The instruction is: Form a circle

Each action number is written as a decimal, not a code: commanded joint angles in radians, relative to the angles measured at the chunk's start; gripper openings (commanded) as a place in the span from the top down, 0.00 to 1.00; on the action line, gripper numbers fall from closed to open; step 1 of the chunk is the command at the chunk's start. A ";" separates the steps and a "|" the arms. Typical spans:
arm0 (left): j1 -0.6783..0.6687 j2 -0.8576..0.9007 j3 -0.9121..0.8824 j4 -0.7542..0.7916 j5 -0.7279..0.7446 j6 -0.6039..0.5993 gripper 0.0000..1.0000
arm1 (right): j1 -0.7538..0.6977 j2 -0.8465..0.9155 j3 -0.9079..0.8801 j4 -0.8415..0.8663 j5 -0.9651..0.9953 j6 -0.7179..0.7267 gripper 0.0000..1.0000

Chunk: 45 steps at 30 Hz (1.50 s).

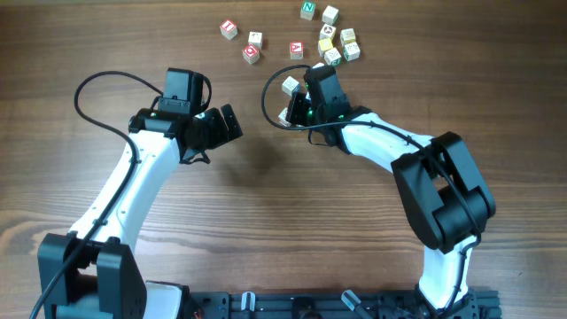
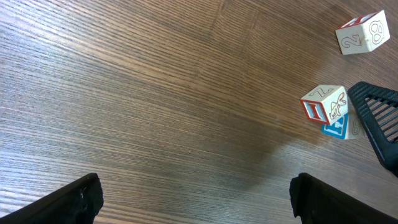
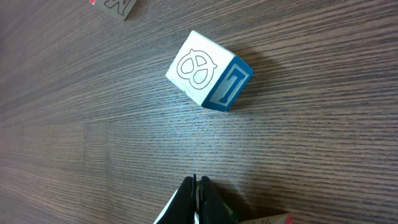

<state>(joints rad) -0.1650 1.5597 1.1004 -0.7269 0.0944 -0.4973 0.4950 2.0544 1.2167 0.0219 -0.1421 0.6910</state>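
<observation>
Several letter cubes [image 1: 330, 14] near the desk's [image 1: 292, 221] far edge, no ring yet; right gripper [image 3: 198, 190], fingers together, should nudge the blue-edged cube [image 3: 208, 73] next; left gripper [image 2: 196, 198] spread.

A robotics lab setup is suggested by a white left arm [image 1: 133, 190] and right arm [image 1: 381, 142] mounted on a black rail [image 1: 337, 306] at a wood-grain bench [image 1: 266, 239] where letter blocks [image 1: 341, 44] are scattered.

Brightness: bright and even in all views.
Shadows: faint, soft-edged, on the table [image 1: 266, 204].
Glare: pale sheen along the wood grain, wrist views.
Focus: cube [image 3: 208, 71] sharp; right gripper [image 3: 198, 193] slightly soft.
</observation>
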 commanded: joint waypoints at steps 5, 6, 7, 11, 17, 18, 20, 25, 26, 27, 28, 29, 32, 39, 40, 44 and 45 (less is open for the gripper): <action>0.006 -0.001 -0.002 0.000 -0.009 0.019 0.00 | 0.003 0.024 0.020 -0.009 -0.020 -0.010 0.96; 0.006 -0.001 -0.002 0.000 -0.010 0.019 0.00 | 0.003 0.024 0.020 -0.009 -0.024 -0.010 0.95; 0.006 -0.001 -0.002 0.000 -0.010 0.019 0.00 | 0.003 0.024 0.020 -0.009 -0.024 -0.010 0.95; 0.006 -0.001 -0.002 0.000 -0.010 0.019 0.00 | 0.003 0.024 0.020 -0.009 -0.024 -0.010 0.95; 0.006 -0.001 -0.002 0.000 -0.010 0.019 0.00 | 0.003 0.024 0.020 -0.009 -0.028 -0.010 0.96; 0.006 -0.001 -0.002 0.000 -0.010 0.019 0.00 | 0.003 0.024 0.020 -0.010 -0.032 -0.010 0.95; 0.006 -0.001 -0.002 0.000 -0.010 0.019 0.00 | 0.003 0.024 0.020 -0.012 -0.032 -0.010 0.95; 0.006 -0.001 -0.002 0.000 -0.009 0.019 0.00 | 0.003 0.024 0.020 -0.013 -0.032 -0.010 0.95; 0.006 -0.001 -0.002 0.000 -0.010 0.019 0.00 | 0.003 0.024 0.020 -0.013 -0.031 -0.010 0.95; 0.006 -0.001 -0.002 0.000 -0.009 0.019 0.00 | 0.003 0.024 0.020 -0.012 -0.031 -0.010 0.95; 0.006 -0.001 -0.002 0.000 -0.010 0.019 0.00 | 0.003 0.024 0.021 -0.012 -0.029 -0.010 0.95; 0.006 -0.001 -0.002 0.000 -0.010 0.019 0.00 | 0.003 0.024 0.020 -0.012 -0.027 -0.010 0.95; 0.006 -0.001 -0.002 0.000 -0.009 0.019 0.00 | 0.003 0.024 0.021 -0.013 -0.027 -0.010 0.95; 0.006 -0.001 -0.002 0.000 -0.010 0.019 0.00 | 0.003 0.024 0.021 -0.019 -0.032 -0.010 0.95; 0.006 -0.001 -0.002 0.000 -0.010 0.019 0.00 | 0.003 0.024 0.021 -0.020 -0.032 -0.010 0.95; 0.006 -0.001 -0.002 0.000 -0.010 0.019 0.00 | 0.003 0.024 0.021 -0.021 -0.032 -0.010 0.95; 0.006 -0.001 -0.002 0.000 -0.010 0.019 0.00 | 0.003 0.024 0.021 -0.022 -0.032 -0.010 0.96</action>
<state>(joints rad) -0.1650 1.5597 1.1004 -0.7269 0.0944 -0.4973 0.4950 2.0544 1.2167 0.0032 -0.1570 0.6910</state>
